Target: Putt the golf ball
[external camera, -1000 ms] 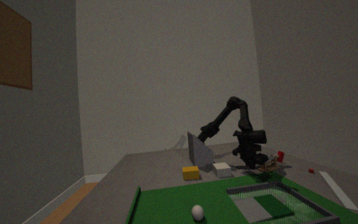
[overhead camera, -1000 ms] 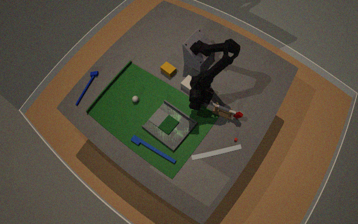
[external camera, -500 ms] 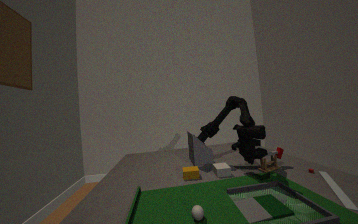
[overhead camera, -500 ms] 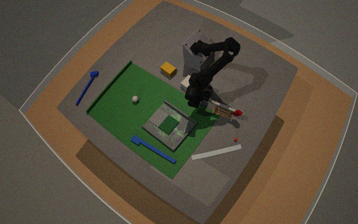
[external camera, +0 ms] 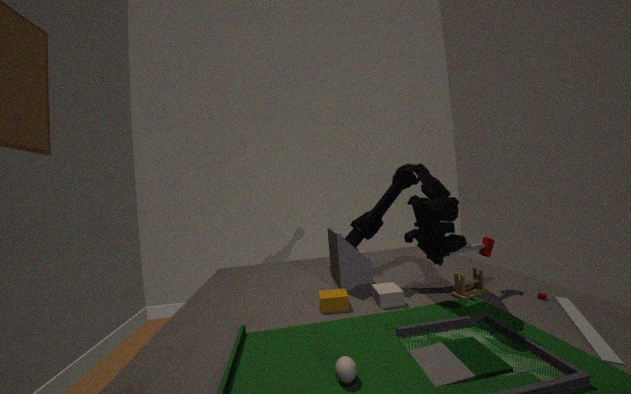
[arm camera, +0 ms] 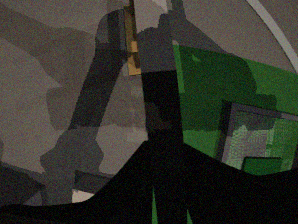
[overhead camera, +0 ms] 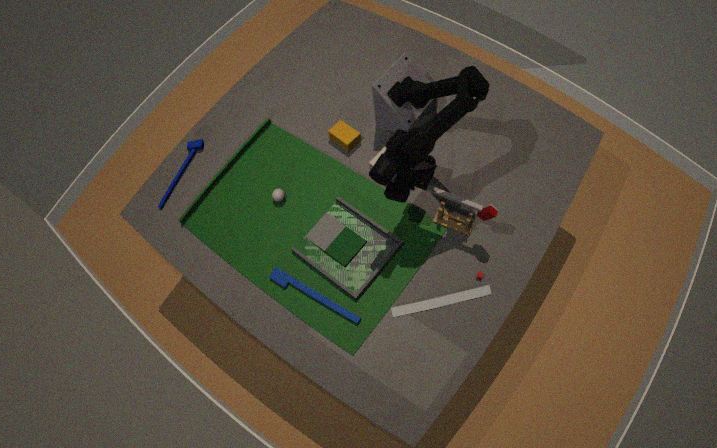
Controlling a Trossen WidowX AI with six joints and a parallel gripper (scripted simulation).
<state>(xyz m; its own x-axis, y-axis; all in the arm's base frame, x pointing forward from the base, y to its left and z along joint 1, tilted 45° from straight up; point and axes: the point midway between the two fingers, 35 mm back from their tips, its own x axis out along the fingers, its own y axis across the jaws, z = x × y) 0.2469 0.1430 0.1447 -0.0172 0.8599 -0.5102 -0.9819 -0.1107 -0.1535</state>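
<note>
My gripper (overhead camera: 429, 186) (external camera: 453, 250) (arm camera: 159, 145) is shut on the shaft of the red putter (overhead camera: 486, 212) (external camera: 487, 246) and holds it level in the air above the wooden stand (overhead camera: 454, 218) (external camera: 468, 283) (arm camera: 133, 30). The putter's red head points away from the arm. In the wrist view the shaft (arm camera: 161, 136) runs dark between the fingers. The white golf ball (overhead camera: 278, 194) (external camera: 345, 368) rests on the green mat (overhead camera: 238, 222) (external camera: 297, 352), left of the grey ramp (overhead camera: 324, 232) (external camera: 437, 364) and the raised green (overhead camera: 345, 246) (external camera: 474, 354) inside a grey frame.
A blue putter (overhead camera: 180, 172) lies left of the mat, and a blue L-shaped bar (overhead camera: 316, 296) on its near edge. A yellow block (overhead camera: 344, 135) (external camera: 333, 300) and a white block (external camera: 387, 294) sit near the arm's base. A white bar (overhead camera: 440, 301) (external camera: 587, 328) and a small red cube (overhead camera: 479, 274) (external camera: 542, 295) lie right.
</note>
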